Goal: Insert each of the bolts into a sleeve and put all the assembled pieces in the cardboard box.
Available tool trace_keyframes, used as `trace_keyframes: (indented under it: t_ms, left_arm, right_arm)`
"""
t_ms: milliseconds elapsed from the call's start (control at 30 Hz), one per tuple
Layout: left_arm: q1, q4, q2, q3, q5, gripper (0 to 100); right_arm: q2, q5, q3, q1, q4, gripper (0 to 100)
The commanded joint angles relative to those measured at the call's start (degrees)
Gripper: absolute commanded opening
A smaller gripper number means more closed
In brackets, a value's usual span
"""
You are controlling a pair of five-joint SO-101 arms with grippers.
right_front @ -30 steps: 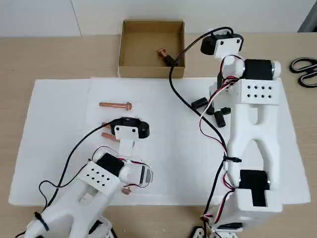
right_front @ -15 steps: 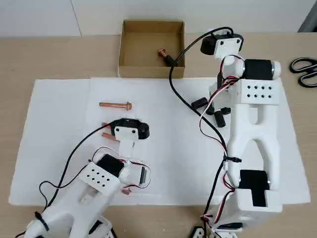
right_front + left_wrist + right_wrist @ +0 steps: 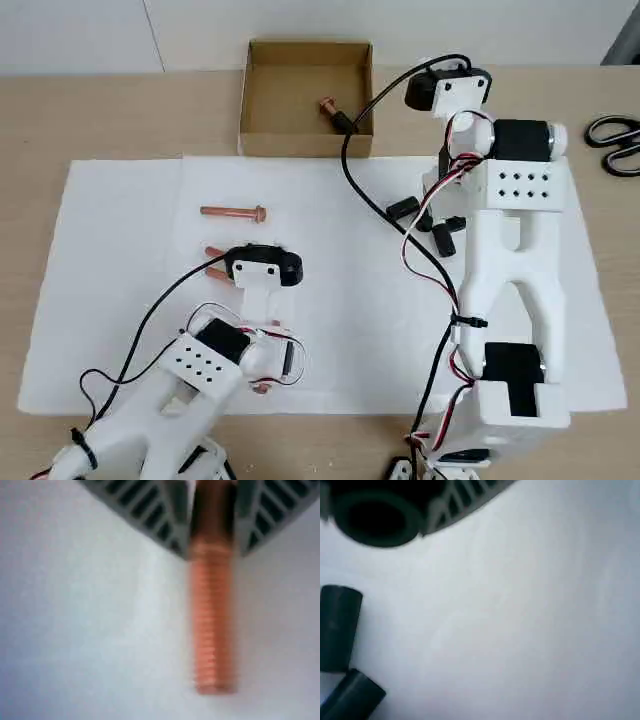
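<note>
Left wrist view: clamps the left gripper (image 3: 213,554) tight on a copper-coloured threaded metal bolt (image 3: 212,630) near its head end, leaving the whole thread jutting out bare over the white foam sheet (image 3: 75,630). Held that way, presumably, so the free shank can slide into a sleeve. Pinches, on the other side, a black cylindrical plastic sleeve (image 3: 372,522) in the right gripper (image 3: 382,510), bore turned outward and unblocked, apparently to offer an open mouth for the thread. Well apart from the bolt, so no insertion yet. Lying on the sheet just beside that gripper, two spare black sleeves (image 3: 339,627), handy for later rounds. Seen from the high view: a loose copper bolt (image 3: 232,211) flat on the sheet, and one assembled bolt-and-sleeve piece (image 3: 336,113) resting inside the brown square cardboard box (image 3: 305,146) at the far edge. Calls next for bringing thread and bore into line.
</note>
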Motion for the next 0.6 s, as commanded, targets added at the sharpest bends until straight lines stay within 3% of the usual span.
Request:
trace_keyframes:
  t_ms: [0, 300, 467, 567]
  left_arm:
    - [0.0, -0.79, -0.53, -2.33, 0.26, 1]
    - [-0.35, -0.7, -0.62, -12.26, 0.09, 1]
    - [-0.62, 5.54, -0.62, -21.05, 0.0, 1]
    - [-4.22, 11.08, -0.62, -27.38, -0.26, 1]
  right_arm:
    - [-3.38, -0.7, -0.26, 0.13, -0.13, 0.4]
    - [-3.38, -0.7, -0.26, 0.31, -0.13, 0.4]
    - [-3.38, -0.7, -0.26, 0.4, -0.13, 0.4]
    - [-3.38, -0.7, -0.26, 0.4, -0.13, 0.4]
